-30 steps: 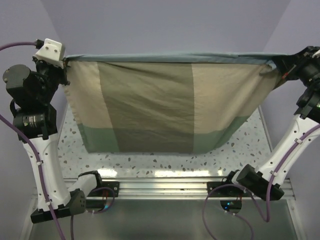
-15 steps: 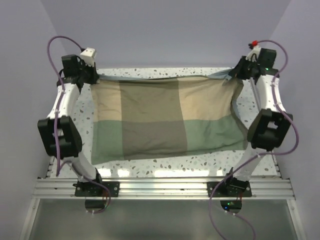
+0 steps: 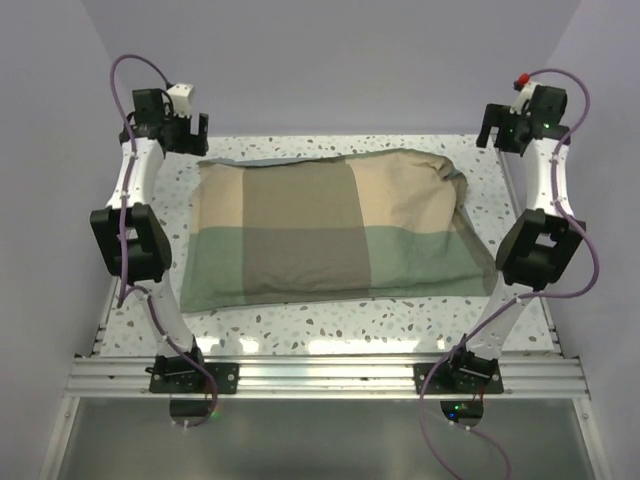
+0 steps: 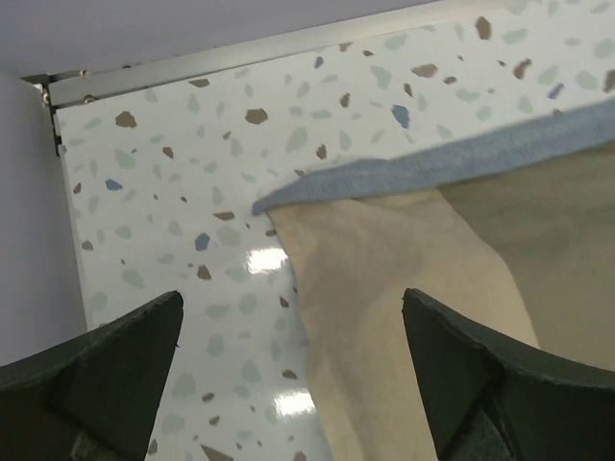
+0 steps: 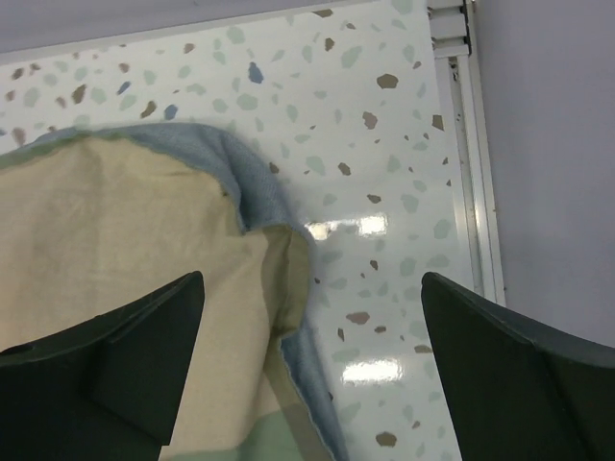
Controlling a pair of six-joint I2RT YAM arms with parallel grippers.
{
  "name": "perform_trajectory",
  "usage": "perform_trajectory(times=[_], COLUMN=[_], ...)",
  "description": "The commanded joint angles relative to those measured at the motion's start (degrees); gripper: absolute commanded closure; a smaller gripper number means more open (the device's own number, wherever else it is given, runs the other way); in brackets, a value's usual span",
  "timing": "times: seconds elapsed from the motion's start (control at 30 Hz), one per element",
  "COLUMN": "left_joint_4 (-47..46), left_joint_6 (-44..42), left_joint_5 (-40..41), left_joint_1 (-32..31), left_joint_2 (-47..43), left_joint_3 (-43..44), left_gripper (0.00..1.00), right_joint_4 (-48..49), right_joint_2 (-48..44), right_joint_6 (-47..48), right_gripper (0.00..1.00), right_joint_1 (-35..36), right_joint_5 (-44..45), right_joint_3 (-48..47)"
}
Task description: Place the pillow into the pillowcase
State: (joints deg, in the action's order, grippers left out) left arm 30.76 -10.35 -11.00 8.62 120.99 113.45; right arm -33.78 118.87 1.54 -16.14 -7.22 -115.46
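The pillowcase [image 3: 330,235] lies flat on the speckled table, its tan, olive and pale green blocks up and a grey-blue edge at the back. It looks thin. The pillow is hidden from every view. My left gripper [image 3: 186,133] hangs open just above the pillowcase's far left corner [image 4: 384,240], nothing between its fingers. My right gripper [image 3: 500,127] is open above the far right corner [image 5: 163,211], also holding nothing. In the wrist views the left gripper [image 4: 291,298] and right gripper [image 5: 312,279] each straddle a cloth edge without touching it.
The white speckled table [image 3: 300,320] has a metal rail along its far edge [image 4: 240,53] and right side [image 5: 461,144]. Purple walls close in on three sides. The arm bases sit on the aluminium rail [image 3: 320,375] at the near edge.
A second ago both grippers held the pillowcase stretched up by its top corners. The arms lowered it onto the table, then both grippers opened and let go.
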Motion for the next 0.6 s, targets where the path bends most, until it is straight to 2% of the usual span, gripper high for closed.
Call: perform_trajectory(times=[0.0,0.03,0.13,0.27,0.3,0.47,0.57], left_joint_4=[4.5,9.7,16.0,11.3,9.9,6.2,3.2], left_joint_6=[-2.7,-2.7,-3.2,-1.9,-1.4,-2.6,-3.2], left_joint_5=[-6.6,-9.1,-12.8,-14.4,-14.6,-15.2,-15.2], left_joint_1=[0.0,-0.1,0.0,-0.2,-0.3,-0.3,-0.4], left_joint_2=[-11.0,-12.2,-16.2,-26.6,-30.4,-37.5,-41.4], left_joint_3=[-3.9,-4.2,-7.0,-22.7,-25.3,-38.8,-46.4], left_gripper=[0.00,0.00,0.00,0.00,0.00,0.00,0.00], right_joint_4=[-8.2,-13.5,-21.6,-24.2,-24.1,-22.3,-20.8], right_joint_2=[-9.4,-10.7,-13.4,-23.6,-25.4,-35.7,-40.8], right_joint_6=[6.7,7.5,10.1,11.9,12.3,14.8,16.0], right_gripper=[0.01,0.01,0.01,0.01,0.02,0.01,0.01], right_joint_1=[0.2,0.2,0.2,0.4,0.4,0.5,0.5], right_joint_5=[-8.9,-10.8,-17.6,-22.3,-23.0,-22.1,-21.3], right_joint_3=[1.0,1.1,4.1,15.5,20.9,37.9,44.4])
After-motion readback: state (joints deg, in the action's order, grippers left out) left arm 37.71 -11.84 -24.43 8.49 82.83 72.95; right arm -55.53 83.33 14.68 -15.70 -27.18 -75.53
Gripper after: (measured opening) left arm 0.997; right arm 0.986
